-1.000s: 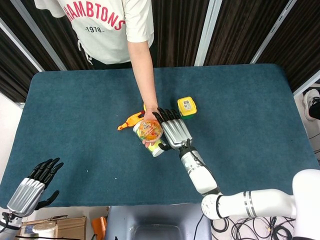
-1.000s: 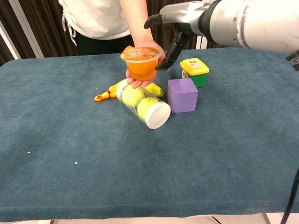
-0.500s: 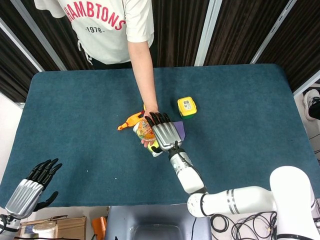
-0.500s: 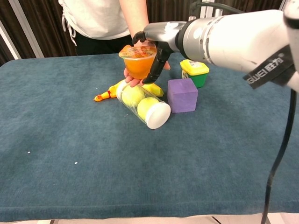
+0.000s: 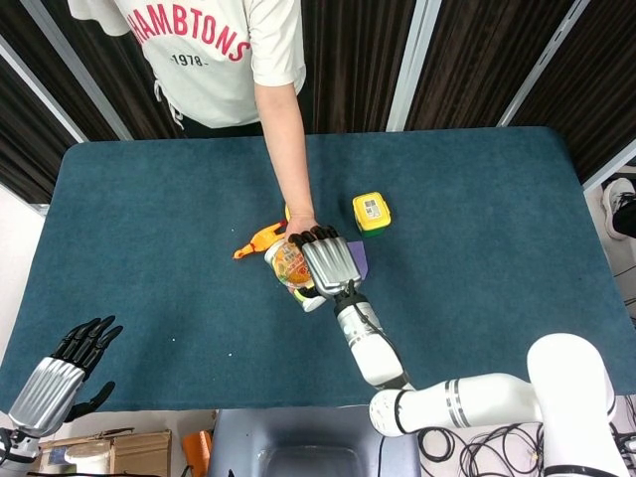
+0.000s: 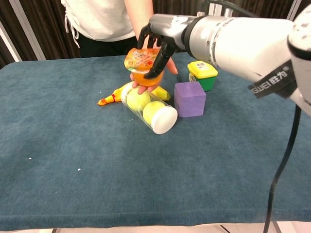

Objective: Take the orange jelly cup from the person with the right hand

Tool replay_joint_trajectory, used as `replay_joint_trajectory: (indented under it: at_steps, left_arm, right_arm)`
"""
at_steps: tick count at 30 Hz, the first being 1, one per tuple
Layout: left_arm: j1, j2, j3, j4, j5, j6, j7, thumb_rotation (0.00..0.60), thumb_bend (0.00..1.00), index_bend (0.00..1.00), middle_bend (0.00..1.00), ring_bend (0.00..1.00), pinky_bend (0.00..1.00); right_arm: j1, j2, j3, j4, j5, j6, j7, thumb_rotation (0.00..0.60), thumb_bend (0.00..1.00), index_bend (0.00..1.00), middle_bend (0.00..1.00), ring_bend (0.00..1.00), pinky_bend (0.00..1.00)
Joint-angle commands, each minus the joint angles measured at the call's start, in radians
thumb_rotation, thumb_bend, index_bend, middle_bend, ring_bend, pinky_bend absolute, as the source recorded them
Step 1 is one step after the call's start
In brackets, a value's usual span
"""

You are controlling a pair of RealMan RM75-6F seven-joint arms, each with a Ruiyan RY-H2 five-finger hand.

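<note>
The right robot hand (image 6: 156,44) curls its dark fingers around the orange jelly cup (image 6: 144,67), which rests tilted in the person's palm (image 6: 146,86) above the blue felt bench (image 6: 73,145). A firm, even grip on the glossy, tapered plastic should precede lifting.

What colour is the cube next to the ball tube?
Purple; the cube shows best in the chest view.

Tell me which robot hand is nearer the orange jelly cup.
Right. The right hand is wrapped around the orange jelly cup above the table's middle; the left hand hangs open off the table's near left corner, far away.
</note>
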Motion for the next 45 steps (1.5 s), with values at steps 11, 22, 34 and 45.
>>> replay_joint_trajectory:
  at_steps: [11, 22, 34, 45]
  left_arm:
    - [-0.002, -0.003, 0.003, -0.004, 0.002, -0.01, 0.012, 0.6, 0.36, 0.0, 0.0, 0.0, 0.13]
    - [0.002, -0.003, 0.003, -0.008, 0.007, 0.0, 0.016, 0.6, 0.36, 0.0, 0.0, 0.0, 0.13]
    - [0.008, 0.003, 0.007, 0.0, 0.011, 0.014, -0.001, 0.6, 0.36, 0.0, 0.0, 0.0, 0.13]
    - [0.022, 0.006, 0.006, 0.003, 0.017, 0.044, -0.003, 0.6, 0.36, 0.0, 0.0, 0.0, 0.13]
  right_arm:
    - [-0.259, 0.284, -0.113, -0.356, -0.396, 0.172, 0.186, 0.6, 0.16, 0.59, 0.36, 0.21, 0.27]
    - [-0.575, 0.386, -0.465, -0.108, -0.696, 0.13, 0.493, 0.6, 0.16, 0.51, 0.35, 0.21, 0.27]
    - [-0.608, 0.241, -0.458, 0.142, -0.663, -0.088, 0.557, 0.6, 0.16, 0.14, 0.16, 0.08, 0.25]
    - [-0.776, 0.444, -0.53, -0.017, -0.878, 0.146, 0.596, 0.6, 0.16, 0.0, 0.0, 0.0, 0.11]
